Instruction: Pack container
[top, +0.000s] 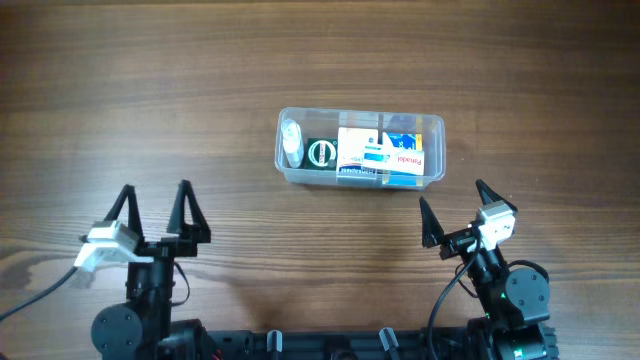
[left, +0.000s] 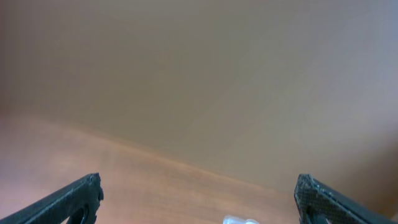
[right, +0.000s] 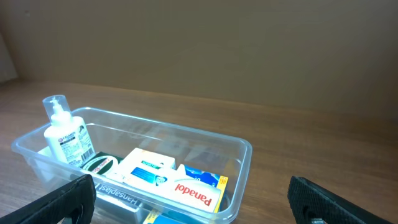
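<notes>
With my left gripper and right gripper spread wide and empty, I'd steer clear of the seemingly full clear rectangular plastic tub, not nudging it.

You will find the container on the table, right of centre. Inside it, the bottle stands at the left end and the boxes lie to its right. The left tool and right tool sit before the container, apart from it.

black arms w/ pointed fingers, white wrist cams, cables.
</notes>
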